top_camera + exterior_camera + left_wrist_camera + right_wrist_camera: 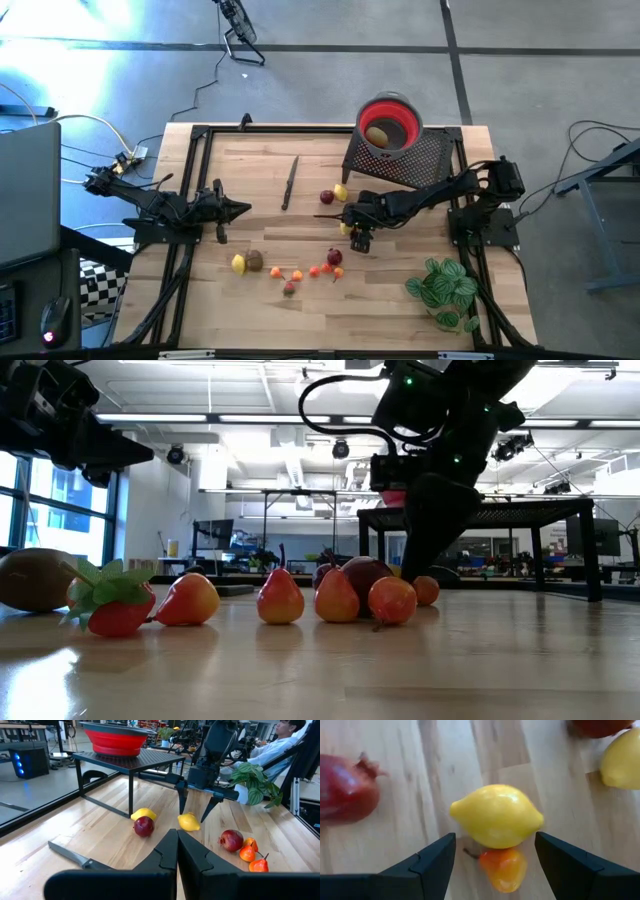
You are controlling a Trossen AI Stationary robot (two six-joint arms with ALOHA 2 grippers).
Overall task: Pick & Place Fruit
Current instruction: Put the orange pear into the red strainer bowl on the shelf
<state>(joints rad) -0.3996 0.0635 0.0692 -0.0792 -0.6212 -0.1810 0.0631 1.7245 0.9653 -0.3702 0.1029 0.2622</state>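
Note:
Small fruit lies scattered on the wooden table (260, 230). One yellow lemon (496, 816) lies on the table under my right gripper (495, 842), which is open and slants down, a finger on either side of the lemon without touching it (192, 816). A small orange fruit (504, 867) lies just beside that lemon. Close by are a pomegranate (345, 787), a red apple (144, 826) and a second lemon (143, 813). The red bowl (390, 122) sits on a black mesh stand (410, 165) and holds a yellowish piece (377, 135). My left gripper (240, 209) waits shut at the table's left.
A thin dark knife (290, 182) lies left of centre. A row of small orange fruits (297, 274), a kiwi (254, 260), a yellow piece (238, 263) and a strawberry (289, 288) lie toward the near edge. A green leafy plant (445, 290) stands at the near right.

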